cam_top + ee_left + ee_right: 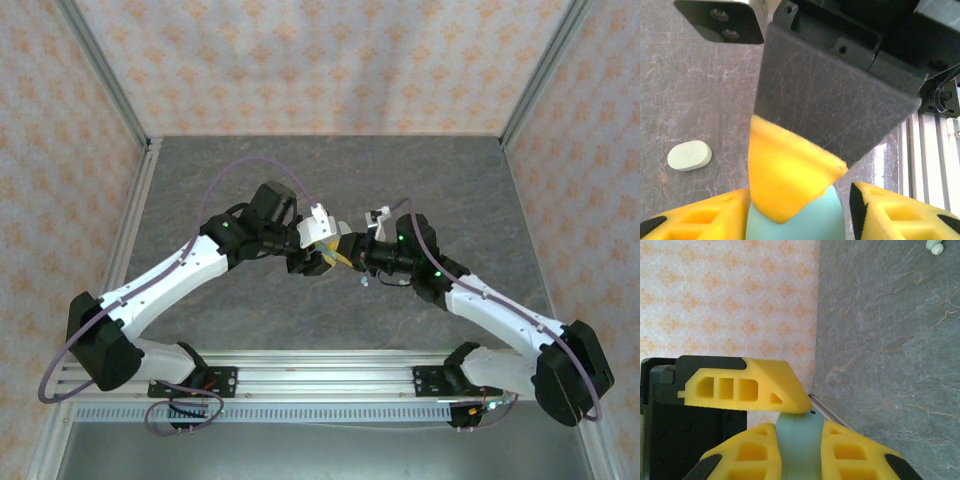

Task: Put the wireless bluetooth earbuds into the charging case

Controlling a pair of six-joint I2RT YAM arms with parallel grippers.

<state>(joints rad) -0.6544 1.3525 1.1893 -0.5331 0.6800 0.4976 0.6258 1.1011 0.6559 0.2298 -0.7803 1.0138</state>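
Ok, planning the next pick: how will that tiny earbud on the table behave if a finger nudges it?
The earbud is tiny with a rounded tip, so it will probably roll or skid on the flat table. Being that small, it likely shifts at a light touch. Its smooth-looking plastic may slip from a grip.

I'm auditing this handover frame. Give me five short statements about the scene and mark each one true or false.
1. The left claw and right claw meet over the middle of the table. True.
2. The right claw hangs wide open and empty. False: it is shut on the mint case.
3. A pale green oval piece lies flat on the table. True.
4. The earbud rests on a plate. False: it lies on the bare table.
5. The table is plain white. False: it is grey and veined like stone.
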